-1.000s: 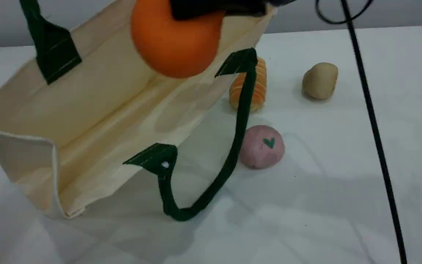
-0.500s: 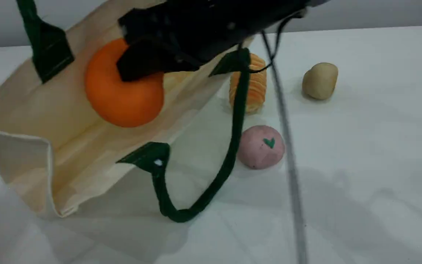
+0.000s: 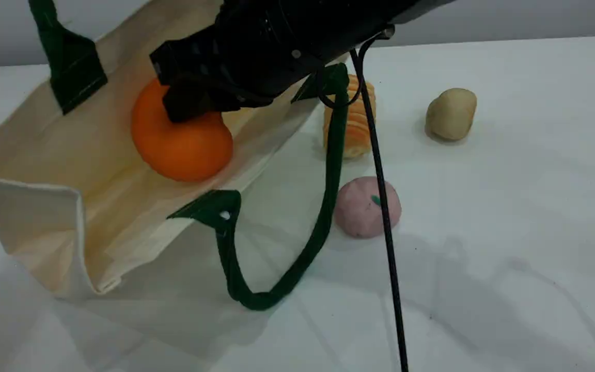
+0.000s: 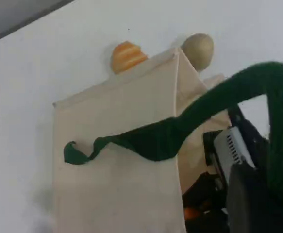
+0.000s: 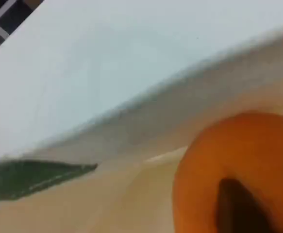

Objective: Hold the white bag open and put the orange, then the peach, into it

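The white bag [image 3: 70,155] lies tilted on the table with its mouth held wide. Its upper green handle [image 3: 49,31] rises taut out of the top edge. In the left wrist view that strap [image 4: 277,121] runs down to the bottom right corner, where my left gripper is shut on it. The orange [image 3: 184,150] is held inside the bag above its lower wall. My right gripper [image 3: 191,106] holds the orange from above, with its jaws hidden by its own body. The right wrist view shows the orange [image 5: 214,160] close up. The peach [image 3: 362,209] lies on the table right of the bag.
The bag's lower handle [image 3: 323,206] loops out over the table toward the peach. A ribbed orange roll [image 3: 357,126] sits behind it, and a beige lump [image 3: 451,113] lies further right. A black cable [image 3: 385,232] hangs down across the peach.
My right arm has come down and left with the orange, from above the bag's rim into the bag. The orange now hangs in my right gripper inside the bag. The cable has swung left.
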